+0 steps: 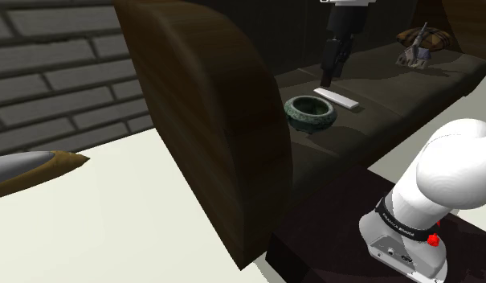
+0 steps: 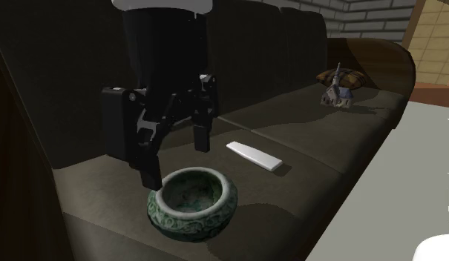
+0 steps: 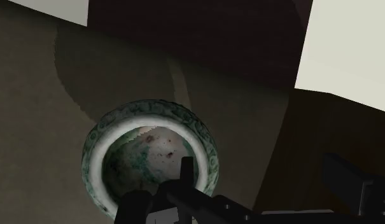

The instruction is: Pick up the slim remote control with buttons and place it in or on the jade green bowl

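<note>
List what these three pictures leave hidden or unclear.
- Remote: buttons too small to see in both exterior views.
- Small thing at the far end of the sofa: too small and dim to name.
- Bowl: part of its rim hidden behind the fingers, wrist view.

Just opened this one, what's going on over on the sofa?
A white Franka arm holds its black gripper open and empty, low over the dark sofa seat, close to the jade green bowl. The slim white remote lies flat on the seat beside the bowl, apart from it. The bowl holds nothing yet.
</note>
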Robot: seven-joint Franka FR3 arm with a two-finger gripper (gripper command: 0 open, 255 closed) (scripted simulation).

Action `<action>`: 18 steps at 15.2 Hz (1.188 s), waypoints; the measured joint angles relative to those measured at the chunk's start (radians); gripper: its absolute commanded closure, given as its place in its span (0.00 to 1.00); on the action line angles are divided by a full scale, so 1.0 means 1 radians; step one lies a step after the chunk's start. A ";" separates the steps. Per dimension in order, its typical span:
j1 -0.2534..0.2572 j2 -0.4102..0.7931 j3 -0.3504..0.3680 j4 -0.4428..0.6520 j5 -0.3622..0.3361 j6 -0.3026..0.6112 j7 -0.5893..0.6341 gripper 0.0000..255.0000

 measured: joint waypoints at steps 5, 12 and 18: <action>-0.032 0.042 -0.047 -0.018 -0.040 0.060 -0.038 0.00; -0.098 0.170 -0.144 -0.032 -0.112 0.209 -0.107 0.00; -0.152 0.309 -0.236 0.002 -0.157 0.324 -0.175 0.00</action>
